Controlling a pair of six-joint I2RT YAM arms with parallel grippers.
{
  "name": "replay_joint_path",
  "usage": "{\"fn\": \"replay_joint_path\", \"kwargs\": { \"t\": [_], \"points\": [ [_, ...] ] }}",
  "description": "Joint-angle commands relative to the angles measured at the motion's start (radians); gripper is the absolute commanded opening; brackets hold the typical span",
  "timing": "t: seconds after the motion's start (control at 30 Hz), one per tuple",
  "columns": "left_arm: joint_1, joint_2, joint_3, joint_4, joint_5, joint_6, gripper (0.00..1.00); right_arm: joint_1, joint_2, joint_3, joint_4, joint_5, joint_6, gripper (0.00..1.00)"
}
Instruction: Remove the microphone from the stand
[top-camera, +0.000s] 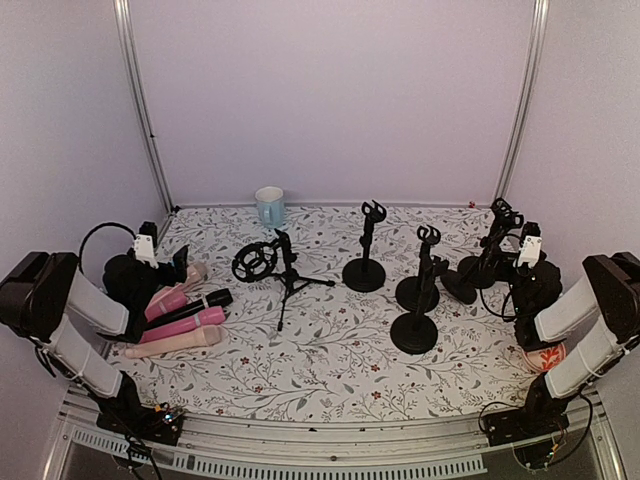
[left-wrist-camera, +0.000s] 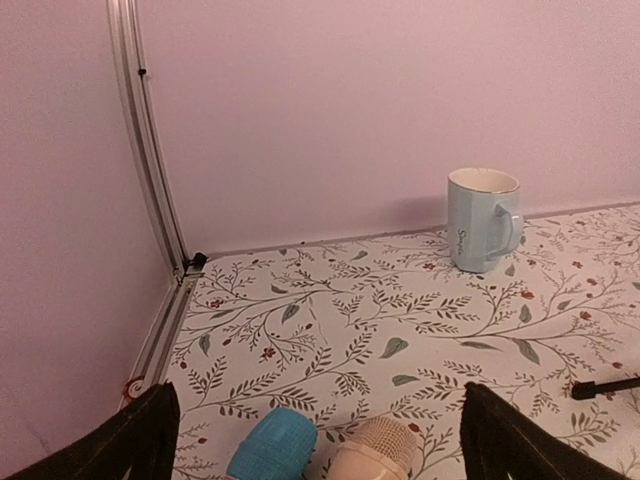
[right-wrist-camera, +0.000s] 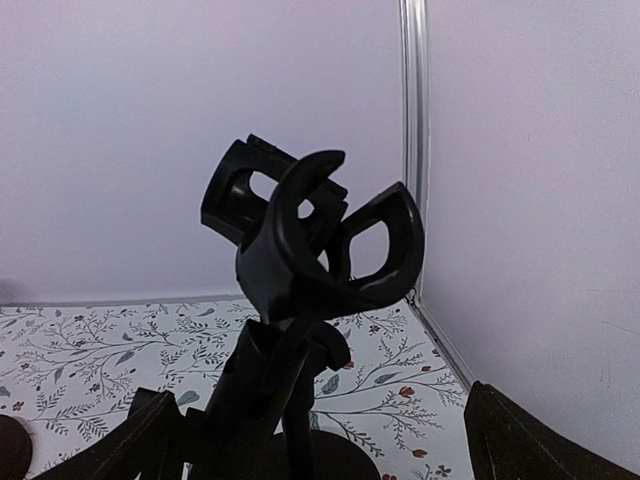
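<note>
My left pincer (left-wrist-camera: 315, 430) and right pincer (right-wrist-camera: 335, 435) are both wide open, holding nothing. The clips (right-wrist-camera: 300, 230) look empty. The microphones (top-camera: 185, 315) lie flat left of the tripod stand (top-camera: 290, 275), long sides pointing at it, right by my left pincer, so that arm is nearer.

My left arm (top-camera: 88, 308) and right arm (top-camera: 590, 318) look alike: chunky black joint housings linked by pale grey, rounded shells. Each rises from a black foot, the left base (top-camera: 140, 418) and the right base (top-camera: 518, 422), with thin dark wires trailing there. A small white left camera block (top-camera: 145, 246) and right camera block (top-camera: 529, 250) top my wrists. A black cable (top-camera: 100, 227) loops by the left wrist. My left fingers (left-wrist-camera: 125, 445) and right fingers (right-wrist-camera: 525, 440) are matte black wedges.
</note>
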Motion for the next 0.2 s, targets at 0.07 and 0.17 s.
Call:
{"fn": "replay_joint_path", "kwargs": {
  "t": [0.07,0.17],
  "points": [
    [0.006,0.013,0.013,0.006,-0.013,-0.007,0.99,-0.007,0.013,0.007,-0.048,-0.003,-0.01,0.99],
    [0.006,0.011,0.01,0.012,-0.014,-0.008,0.99,-0.007,0.013,0.007,-0.048,-0.003,-0.01,0.99]
  ]
}}
